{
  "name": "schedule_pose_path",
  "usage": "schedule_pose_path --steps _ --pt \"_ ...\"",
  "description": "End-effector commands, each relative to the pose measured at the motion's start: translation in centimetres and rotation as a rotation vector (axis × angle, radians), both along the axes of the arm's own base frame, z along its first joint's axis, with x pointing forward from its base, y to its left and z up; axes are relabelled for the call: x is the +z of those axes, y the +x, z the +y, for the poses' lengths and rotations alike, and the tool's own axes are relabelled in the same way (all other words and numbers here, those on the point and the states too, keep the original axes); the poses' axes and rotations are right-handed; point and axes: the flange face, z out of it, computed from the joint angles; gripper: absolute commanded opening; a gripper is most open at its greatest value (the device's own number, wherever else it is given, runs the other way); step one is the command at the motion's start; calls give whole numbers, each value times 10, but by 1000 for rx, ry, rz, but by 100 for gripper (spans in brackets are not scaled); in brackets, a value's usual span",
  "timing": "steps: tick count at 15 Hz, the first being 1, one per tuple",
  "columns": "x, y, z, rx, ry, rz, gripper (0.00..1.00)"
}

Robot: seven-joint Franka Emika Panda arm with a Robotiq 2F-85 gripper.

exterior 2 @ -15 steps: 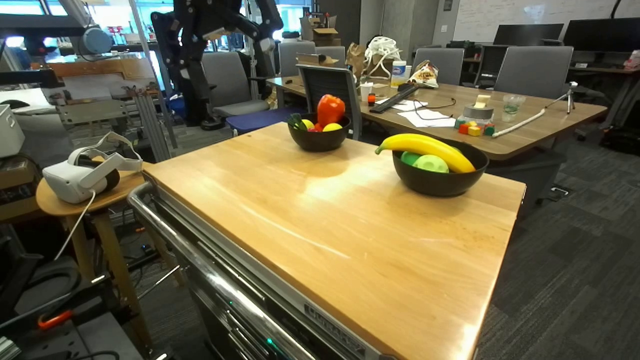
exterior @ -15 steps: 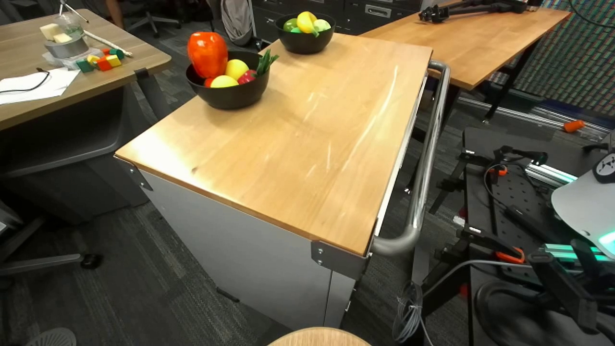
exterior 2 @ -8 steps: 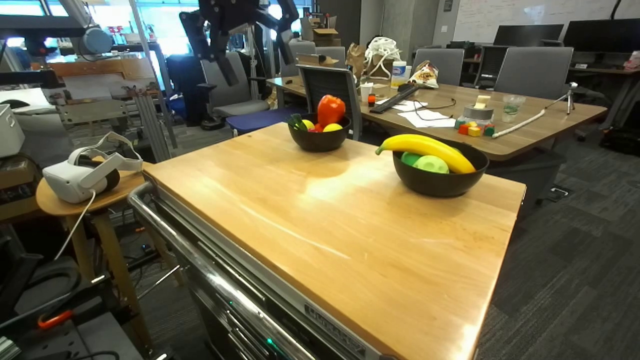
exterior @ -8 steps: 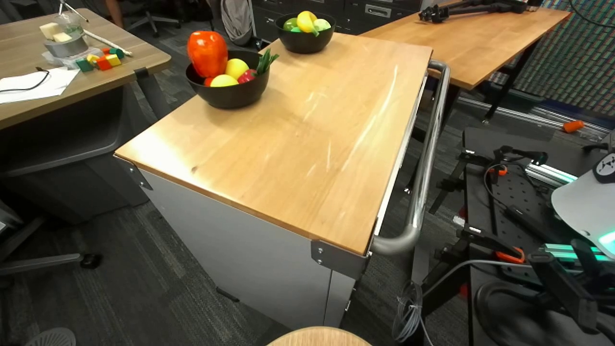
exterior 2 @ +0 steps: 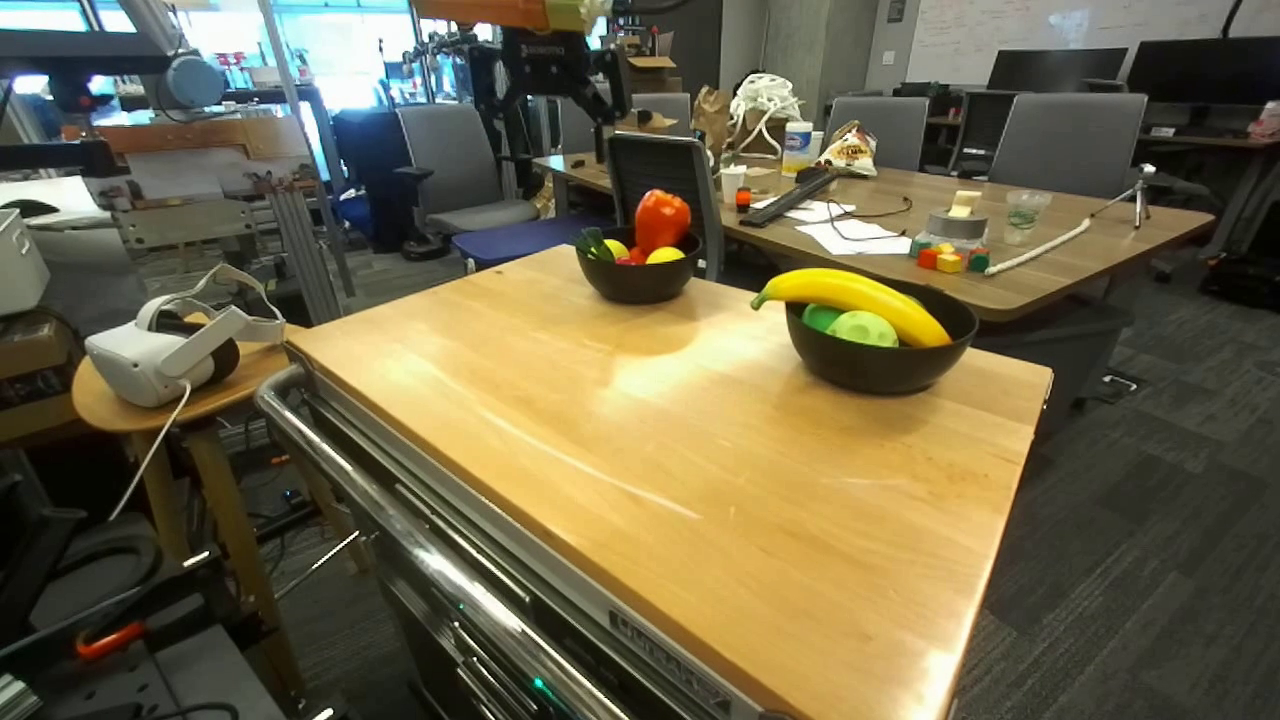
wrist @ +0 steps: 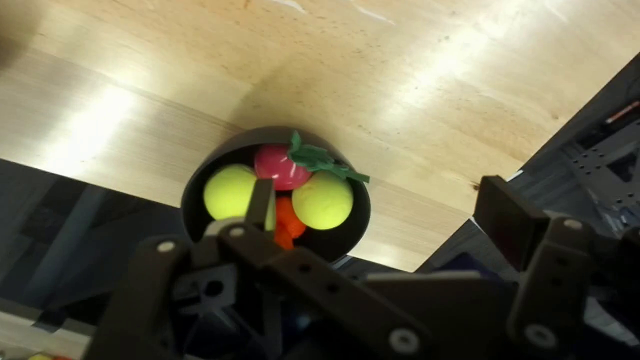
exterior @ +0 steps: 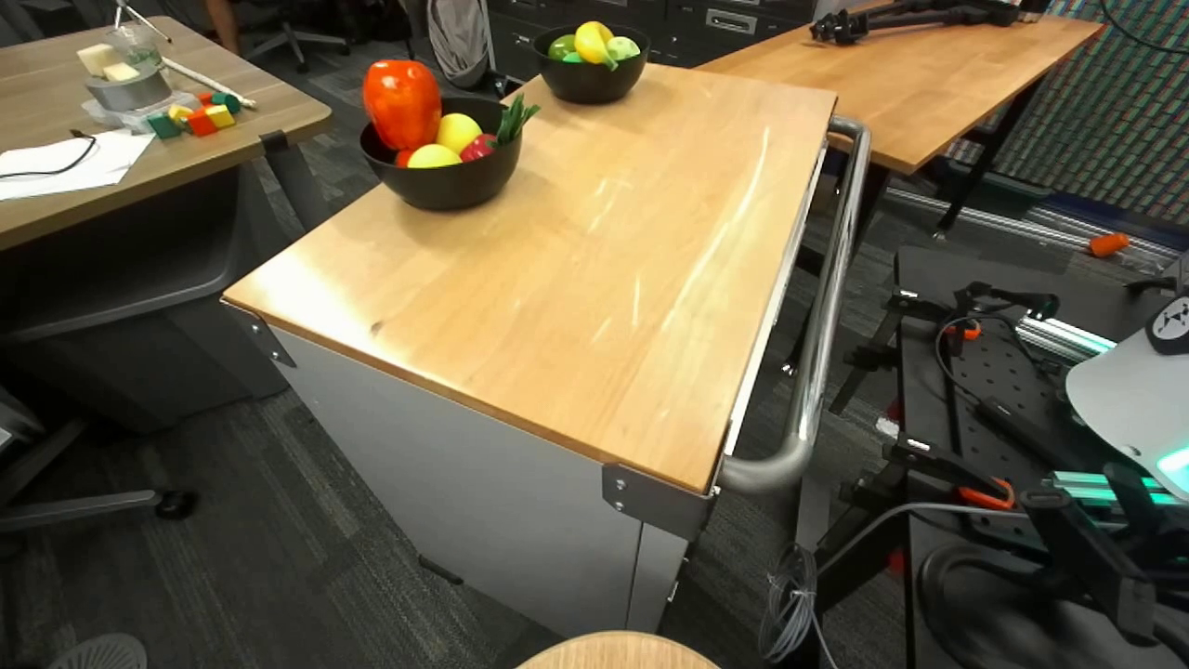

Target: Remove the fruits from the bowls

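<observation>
Coach: Your hand [exterior 2: 563, 165] stands wide, its fingers [wrist: 504, 220] well apart and nothing between them.

Spotter: These look like toys, so you'll likely find them light and stiff. The glossy red pepper [exterior: 402, 104] may slip on you; close around its sides, not its crown. Pinch the banana [exterior 2: 850, 290] across its middle, where it should balance.

Coach: The yellow-green balls [wrist: 322, 202] may roll on you, so straddle one at its widest. The radish-like piece [wrist: 277, 167] beside them has leaves that look too floppy to lift by; take its round body.

Spotter: You have pepper, balls and radish-like piece in the pepper bowl [exterior: 446, 190]. In the banana bowl [exterior 2: 880, 372], the banana lies over a pale green ball [exterior 2: 862, 328] and a darker green ball [exterior 2: 819, 316]. Both bowls rest on the tabletop [exterior 2: 700, 430].

Coach: For looks, your pepper is orange-red and rises above the rim. The balls seem matt; the radish-like piece shines pink-red, its dark green leaves crossing the rim.

Spotter: Your banana is bright yellow, one end poking past its bowl.
</observation>
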Motion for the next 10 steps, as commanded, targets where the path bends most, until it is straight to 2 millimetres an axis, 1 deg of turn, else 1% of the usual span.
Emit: schedule_pose_path --steps 1,2,4,5,7,10 --pt "-8 10 2 6 9 18 100" --pt "-13 17 2 9 10 26 100" --pt "-14 22 3 11 10 29 100" --pt "-17 24 5 5 -14 9 100" --pt "-23 35 14 33 -62 -47 100" --pt "-30 66 24 89 -134 -133 100"
